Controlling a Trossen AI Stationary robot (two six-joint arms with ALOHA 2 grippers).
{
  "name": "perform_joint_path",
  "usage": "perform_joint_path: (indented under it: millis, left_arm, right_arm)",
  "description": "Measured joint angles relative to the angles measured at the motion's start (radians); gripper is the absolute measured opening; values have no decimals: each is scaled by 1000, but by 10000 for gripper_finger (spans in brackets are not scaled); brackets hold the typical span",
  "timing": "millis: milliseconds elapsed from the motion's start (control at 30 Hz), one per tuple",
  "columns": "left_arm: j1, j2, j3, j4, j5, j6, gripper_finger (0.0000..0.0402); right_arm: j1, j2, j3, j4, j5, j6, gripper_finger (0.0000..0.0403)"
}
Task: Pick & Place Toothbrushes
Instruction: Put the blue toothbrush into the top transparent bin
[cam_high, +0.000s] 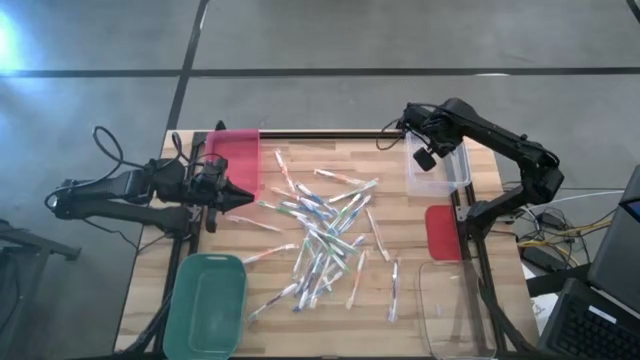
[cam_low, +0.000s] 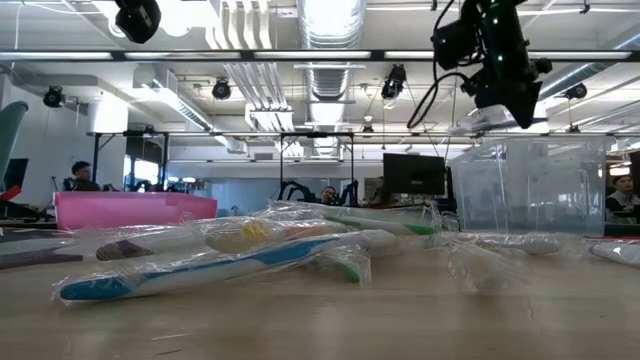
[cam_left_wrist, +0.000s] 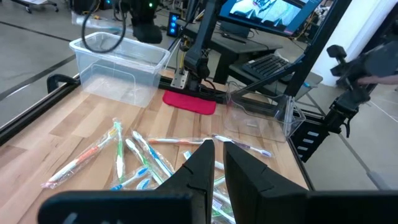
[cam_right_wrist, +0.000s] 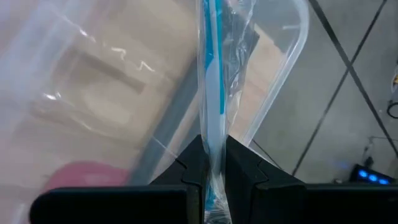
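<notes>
Several wrapped toothbrushes (cam_high: 320, 232) lie scattered on the wooden table's middle, seen close up in the low view (cam_low: 200, 270). My right gripper (cam_right_wrist: 214, 146) hangs over the clear bin (cam_high: 455, 172) at the far right, shut on one toothbrush (cam_right_wrist: 211, 74) with blue accents in a clear wrapper. My left gripper (cam_left_wrist: 219, 155) waits at the table's left edge, level and pointing at the pile, shut with nothing between its fingers. My right gripper pinches the wrapped toothbrush between its two fingers, on a stretch of the stick (cam_right_wrist: 213, 132) with more of it reaching out past the fingertips. The fingers slant down from above and lie along the toothbrush. It is lifted clear, above the clear bin (cam_right_wrist: 292, 68).
A pink bin (cam_high: 232, 150) stands at the far left and a green bin (cam_high: 205, 300) at the near left. A red lid (cam_high: 443, 232) lies at the right edge, with another clear bin (cam_high: 455, 310) at the near right. A black frame rail (cam_high: 330, 133) runs along the far edge.
</notes>
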Motion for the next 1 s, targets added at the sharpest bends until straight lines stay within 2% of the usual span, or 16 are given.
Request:
perform_joint_path:
  millis: [233, 567, 1000]
  left_arm:
    - [0, 0, 0, 0, 0, 0, 39]
    - [1, 0, 0, 0, 0, 0, 39]
    - [1, 0, 0, 0, 0, 0, 39]
  right_arm:
    - [0, -1, -94, 4, -46, 5, 29]
    - [0, -2, -179, 8, -49, 8, 29]
    - [-1, -2, -189, 16, -48, 13, 39]
